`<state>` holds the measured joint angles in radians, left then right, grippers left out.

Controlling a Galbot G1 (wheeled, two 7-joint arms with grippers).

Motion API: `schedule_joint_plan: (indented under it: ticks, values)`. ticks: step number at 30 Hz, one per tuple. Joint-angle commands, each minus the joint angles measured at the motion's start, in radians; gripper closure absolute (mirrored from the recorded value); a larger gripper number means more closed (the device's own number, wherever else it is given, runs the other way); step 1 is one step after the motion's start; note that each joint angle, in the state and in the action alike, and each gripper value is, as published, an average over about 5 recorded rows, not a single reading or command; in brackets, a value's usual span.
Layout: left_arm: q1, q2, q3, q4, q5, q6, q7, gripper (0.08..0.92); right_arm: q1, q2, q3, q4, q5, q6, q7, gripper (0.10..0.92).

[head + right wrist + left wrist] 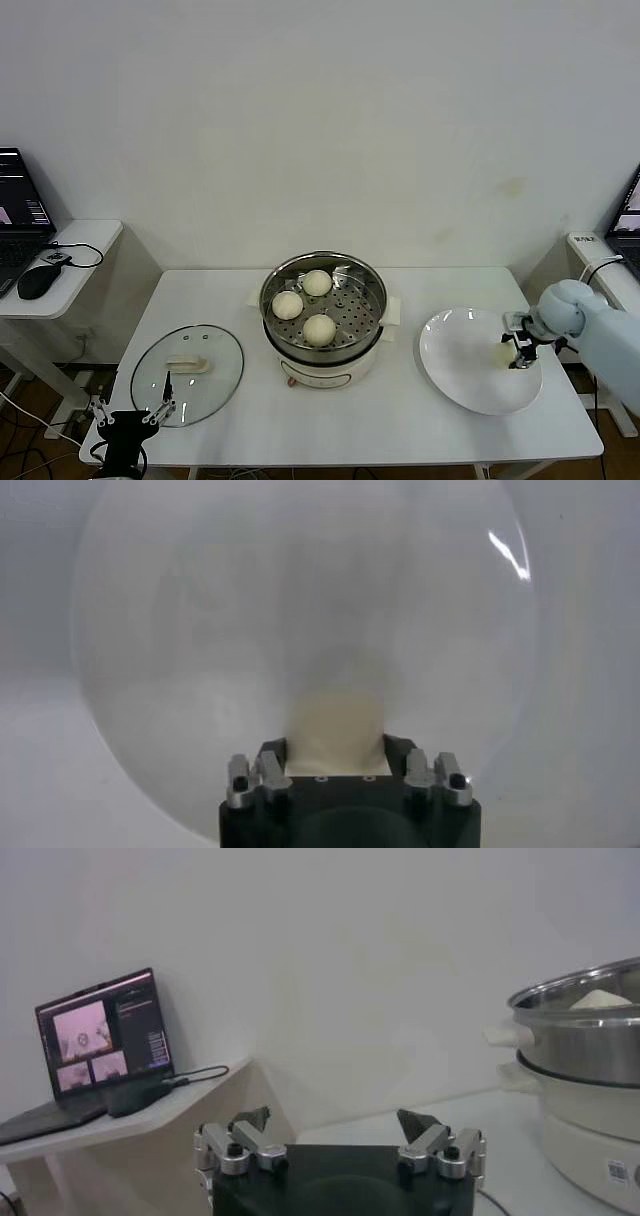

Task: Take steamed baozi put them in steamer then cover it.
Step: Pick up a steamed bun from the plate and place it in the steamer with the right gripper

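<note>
The steamer (372, 292) stands at the table's middle with three baozi on its perforated tray (317, 283) (287, 305) (319, 329). My right gripper (516, 352) is low over the white plate (460, 365) at the right, shut on the fourth baozi (502, 353). In the right wrist view the baozi (335, 730) sits between the fingers over the plate (300, 600). The cover (215, 385) lies flat at the front left, handle up. My left gripper (130, 412) is parked open at the table's front left edge beside the cover. The left wrist view shows it (340, 1120) empty, with the steamer (590, 1053) to one side.
A side table at the far left holds a laptop (20, 215) and a mouse (38, 282). Another laptop (630, 215) stands at the far right. A white wall is behind the table. The plate reaches close to the table's front right edge.
</note>
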<state>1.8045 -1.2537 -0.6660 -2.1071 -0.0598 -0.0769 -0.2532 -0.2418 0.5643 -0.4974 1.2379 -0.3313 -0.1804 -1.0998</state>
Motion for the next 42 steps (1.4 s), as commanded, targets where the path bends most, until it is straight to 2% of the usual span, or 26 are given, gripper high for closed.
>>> schedule_joint_plan:
  ticks: [1,6,10,16,22,30,42]
  values:
    - [-0.002,0.001,0.001,-0.003,-0.002,0.001,0.0,0.177,0.208,-0.079,-0.164,0.098,0.123,-0.032,-0.02,0.431]
    - [-0.008,0.003,0.008,-0.007,-0.002,0.002,0.001,0.177,0.491,-0.098,-0.375,0.18,0.259,-0.087,-0.021,0.431]
    - [-0.014,0.006,0.012,-0.01,-0.002,0.003,0.002,0.177,0.725,-0.051,-0.545,0.247,0.399,-0.147,-0.004,0.427]
    - [-0.025,0.013,0.013,-0.008,-0.005,0.004,0.002,0.177,0.927,0.119,-0.694,0.291,0.585,-0.255,0.052,0.418]
    - [-0.036,0.008,0.013,-0.002,-0.007,0.007,0.003,0.177,0.919,0.315,-0.716,0.269,0.731,-0.377,0.146,0.414]
    - [-0.038,0.0,0.008,-0.005,-0.009,0.008,0.004,0.177,0.789,0.466,-0.696,0.193,0.802,-0.479,0.238,0.414]
    - [-0.034,-0.001,0.002,-0.005,-0.013,0.007,0.004,0.177,0.623,0.522,-0.672,0.105,0.713,-0.513,0.29,0.414]
